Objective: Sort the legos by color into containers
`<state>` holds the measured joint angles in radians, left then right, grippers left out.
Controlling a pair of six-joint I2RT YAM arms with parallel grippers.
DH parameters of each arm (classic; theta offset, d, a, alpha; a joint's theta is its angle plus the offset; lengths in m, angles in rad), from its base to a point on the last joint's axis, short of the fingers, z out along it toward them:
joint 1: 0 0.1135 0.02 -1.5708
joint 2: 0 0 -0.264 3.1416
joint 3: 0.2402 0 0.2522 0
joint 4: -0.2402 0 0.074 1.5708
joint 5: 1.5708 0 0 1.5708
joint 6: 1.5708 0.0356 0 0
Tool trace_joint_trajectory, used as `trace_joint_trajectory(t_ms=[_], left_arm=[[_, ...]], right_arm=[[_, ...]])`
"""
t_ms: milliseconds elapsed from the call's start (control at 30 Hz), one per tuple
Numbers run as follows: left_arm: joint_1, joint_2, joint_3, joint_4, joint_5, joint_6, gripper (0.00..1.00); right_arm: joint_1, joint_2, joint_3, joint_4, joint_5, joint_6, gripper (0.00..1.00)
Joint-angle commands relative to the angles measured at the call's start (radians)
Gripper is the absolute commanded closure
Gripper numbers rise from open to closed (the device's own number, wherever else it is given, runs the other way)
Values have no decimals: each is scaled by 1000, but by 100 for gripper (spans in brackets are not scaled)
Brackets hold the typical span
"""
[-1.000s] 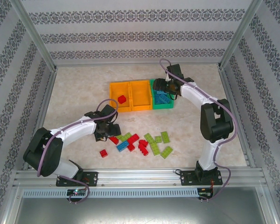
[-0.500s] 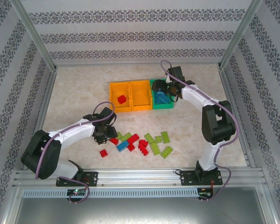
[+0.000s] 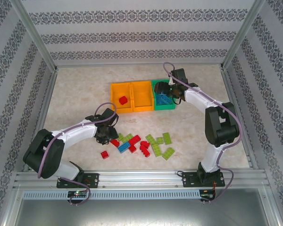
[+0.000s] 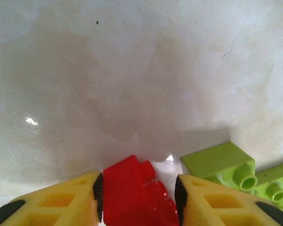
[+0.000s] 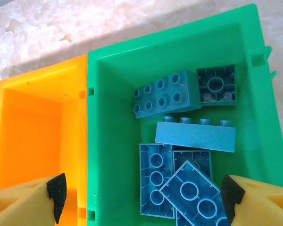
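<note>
My left gripper (image 4: pixel 139 190) is down at the left end of the loose pile (image 3: pixel 107 135). It is closing on a red lego (image 4: pixel 129 193) that rests on the table; a lime lego (image 4: pixel 221 165) lies just to its right. My right gripper (image 5: pixel 141 190) hangs open over the green container (image 5: pixel 96 141), which holds several blue legos (image 5: pixel 167 94). In the top view that gripper (image 3: pixel 166 89) is above the green container (image 3: pixel 164 107). The left orange container (image 3: pixel 112 99) holds one red lego (image 3: pixel 123 100). The middle orange container (image 3: pixel 142 109) is beside it.
Loose legos lie on the near table: lime ones (image 3: pixel 156 144), a blue one (image 3: pixel 123 148), a red cluster (image 3: pixel 142 147) and a lone red one (image 3: pixel 105 154). The table has metal rails along its edges (image 3: pixel 132 176) and patterned walls around it.
My left gripper has come down and a little right onto the red lego at the pile's left end. My right gripper has shifted slightly right over the green container.
</note>
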<state>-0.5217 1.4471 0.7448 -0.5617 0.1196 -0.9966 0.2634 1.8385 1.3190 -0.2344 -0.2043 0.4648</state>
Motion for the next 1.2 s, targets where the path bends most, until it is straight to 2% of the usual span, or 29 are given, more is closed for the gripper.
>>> trace_joint_trajectory(t_ms=[0, 767, 967, 1167], left_arm=[[8, 16, 18, 22, -16, 1, 63], [9, 2, 94, -73, -125, 64, 69], [25, 22, 171, -104, -161, 117, 69], [78, 79, 354, -118, -212, 242, 69]], right_arm=[[-14, -39, -10, 7, -12, 2, 12], [-26, -42, -32, 14, -15, 15, 11], [-33, -51, -44, 14, -14, 14, 11], [-36, -69, -67, 22, -17, 17, 11]])
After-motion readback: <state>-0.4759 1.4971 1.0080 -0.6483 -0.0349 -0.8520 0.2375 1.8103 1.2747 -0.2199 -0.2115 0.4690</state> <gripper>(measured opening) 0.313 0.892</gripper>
